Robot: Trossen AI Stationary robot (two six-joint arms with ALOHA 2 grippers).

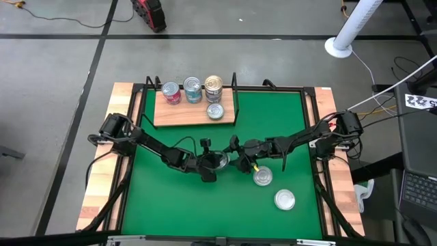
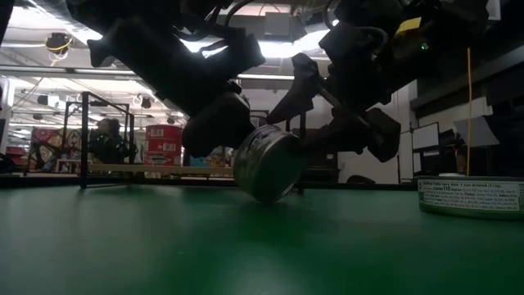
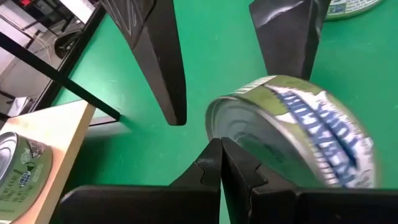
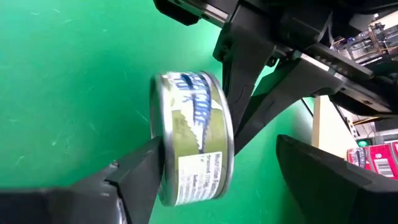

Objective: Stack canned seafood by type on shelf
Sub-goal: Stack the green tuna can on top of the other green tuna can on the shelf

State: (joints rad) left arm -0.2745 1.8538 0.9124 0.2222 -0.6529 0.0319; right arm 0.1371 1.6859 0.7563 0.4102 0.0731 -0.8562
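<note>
A gold-tan tin with blue lettering (image 1: 219, 160) stands tilted on its lower rim (image 2: 270, 197) on the green mat, between my two grippers. My left gripper (image 3: 221, 149) is shut, with its tips at one flat end of the tin. My right gripper (image 4: 217, 146) is open and straddles both the tin and the left fingertips. The wooden shelf (image 1: 179, 117) at the far side carries a red stack (image 1: 171, 93), a teal stack (image 1: 193, 89), a gold stack (image 1: 214, 85) and a single tin (image 1: 215, 111). Two more tins (image 1: 263, 178) (image 1: 285, 199) lie on the mat. My left gripper's shut fingertips (image 3: 219, 152) meet the tin's silver lid near its rim (image 3: 214, 127), coming slanted down from the table's left. My right gripper touches the tin's opposite flat end (image 4: 160, 155) with the inner side of one finger (image 4: 140, 168). Its other finger (image 4: 329, 174) stands free.
Black metal uprights (image 1: 235, 80) stand at the shelf's ends. A black frame borders the green mat (image 1: 273, 116). The mat's near left part is bare. In the low view another tin (image 2: 471, 197) sits at the right.
</note>
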